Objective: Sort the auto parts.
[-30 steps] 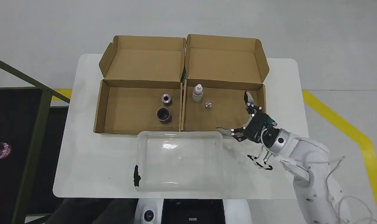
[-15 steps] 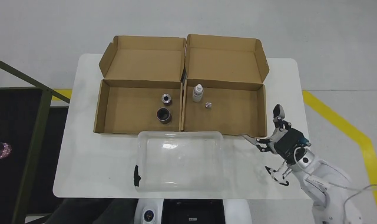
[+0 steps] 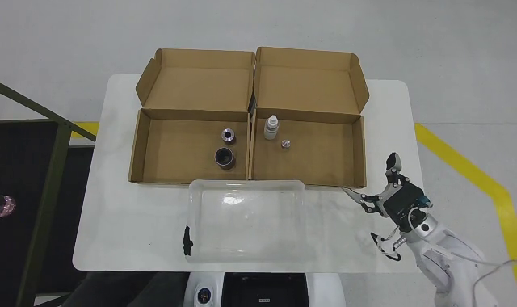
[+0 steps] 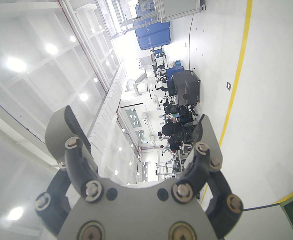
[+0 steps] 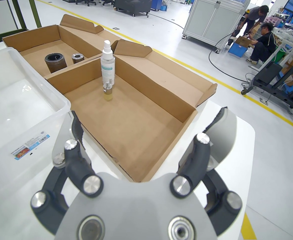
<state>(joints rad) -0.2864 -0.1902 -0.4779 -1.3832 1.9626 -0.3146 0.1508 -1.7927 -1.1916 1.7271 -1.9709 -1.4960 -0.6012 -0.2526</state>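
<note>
Two open cardboard boxes stand side by side. The left box (image 3: 178, 149) holds a large dark metal ring (image 3: 224, 157) and a smaller metal sleeve (image 3: 228, 134). In the right box (image 3: 323, 153) a white spray bottle (image 3: 272, 128) stands upright beside a small metal part (image 3: 284, 144). My right gripper (image 3: 371, 178) is open and holds nothing, high over the table just outside that box's near right corner. From the right wrist view the gripper (image 5: 149, 123) faces the bottle (image 5: 107, 63) and small part (image 5: 107, 92). My left gripper (image 4: 136, 118) is open and empty, aimed at the room.
A clear plastic bin (image 3: 246, 222) sits in front of the boxes with nothing in it; a small black piece (image 3: 187, 244) lies at its left edge. The box lids (image 3: 250, 81) lie folded open at the back. A green frame (image 3: 32, 194) borders the table's left.
My right gripper has pulled back from above the right box toward the table's front right corner, staying open and empty. The parts have not moved.
</note>
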